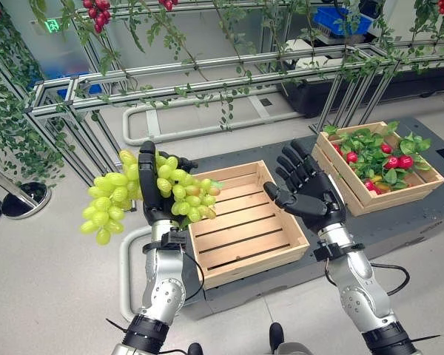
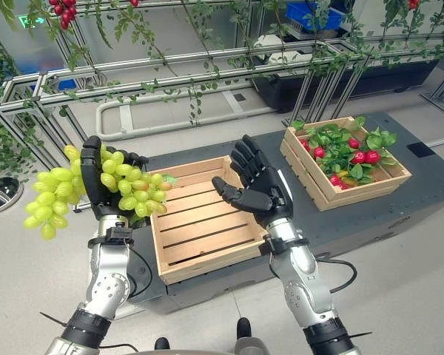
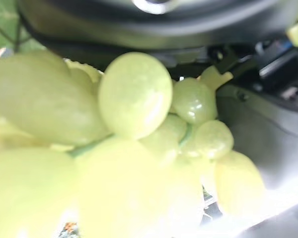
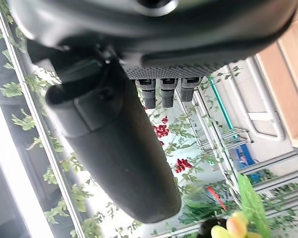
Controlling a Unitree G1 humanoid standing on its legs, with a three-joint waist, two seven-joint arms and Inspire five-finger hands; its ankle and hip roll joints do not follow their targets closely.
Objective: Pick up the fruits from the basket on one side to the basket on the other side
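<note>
A dark platform [image 1: 399,222] bears two wooden crates. The near crate [image 1: 244,225] lies bare between the arms; the far crate [image 1: 377,166], on the robot's right, holds leaves and red fruit [image 1: 405,161]. The left hand [image 1: 154,194] is raised just left of the near crate, fingers curled round a bunch of green grapes [image 1: 115,200]. The right hand [image 1: 311,194] hovers between the crates, fingers spread wide, holding nothing.

left hand [image 1: 154,194]: palm largely covered by green grapes [image 1: 111,196] | grapes blurred at close range in left wrist view | fruit under leaves in far basket [image 1: 377,168] partly hidden, kinds not told
</note>
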